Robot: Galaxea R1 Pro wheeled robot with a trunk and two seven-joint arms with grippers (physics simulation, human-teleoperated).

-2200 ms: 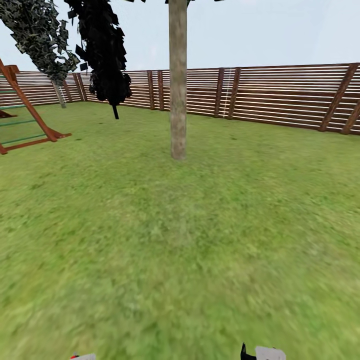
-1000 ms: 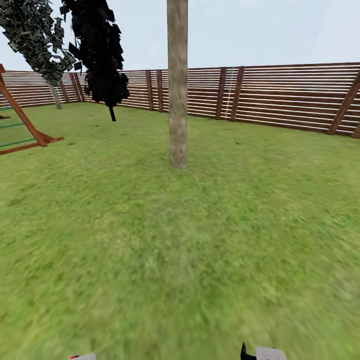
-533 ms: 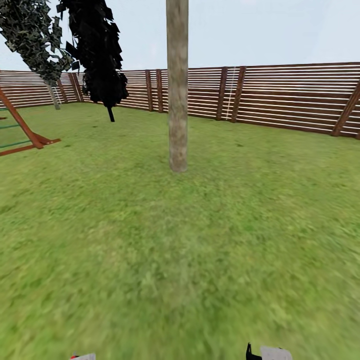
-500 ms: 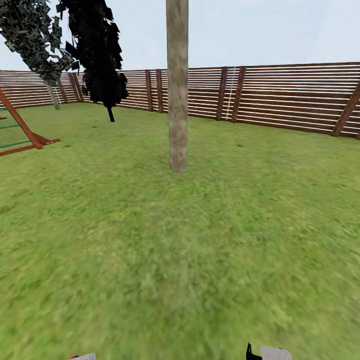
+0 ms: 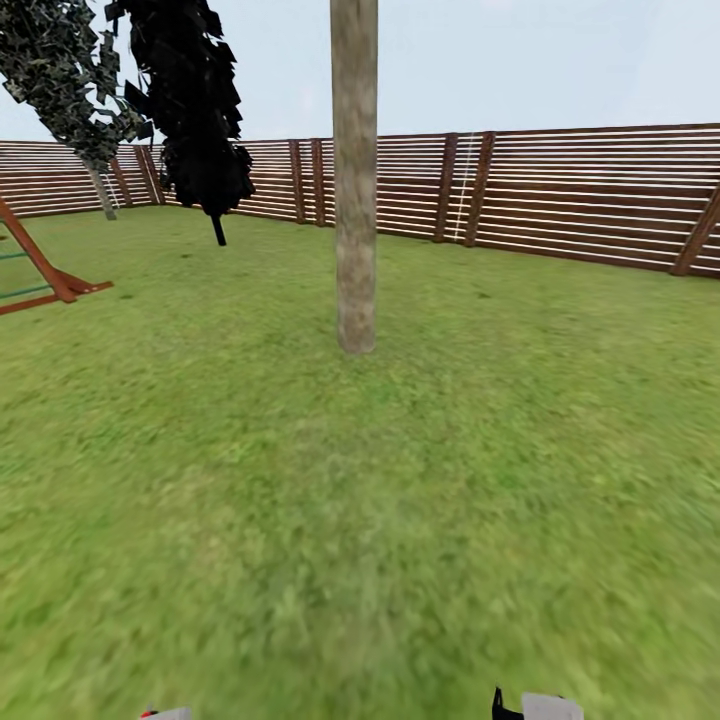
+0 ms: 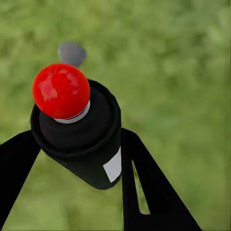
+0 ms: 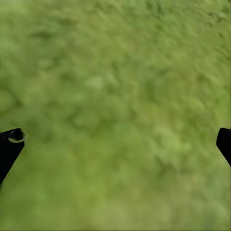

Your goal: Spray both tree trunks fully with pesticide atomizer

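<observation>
The left claw (image 6: 72, 159) is clamped on the atomizer (image 6: 79, 137): its two black fingers (image 6: 144, 187) press the black body from either side, and the red tip (image 6: 61, 90) stands clear above them, with a small grey tab just behind it. Blurred lawn (image 6: 183, 72) lies beyond.

The right claw (image 7: 115, 139) is spread wide and holds nothing; its two dark fingertips (image 7: 9, 144) sit at opposite edges of the right wrist view, over grass.

In the head view, a sliver of the atomizer's red tip (image 5: 148, 714) and pale grey bits of both claws peek in at the bottom edge, the right claw (image 5: 535, 706) well apart from the left.

Ahead, across open lawn (image 5: 360, 520), a thick pale trunk (image 5: 355, 180) rises out of frame. Further left stand a dark slim tree (image 5: 195, 110) and a leaning tree (image 5: 70, 80) with mottled foliage. A brown slat fence (image 5: 560, 195) rings the lawn, and a reddish wooden frame (image 5: 45, 275) sits at far left.
</observation>
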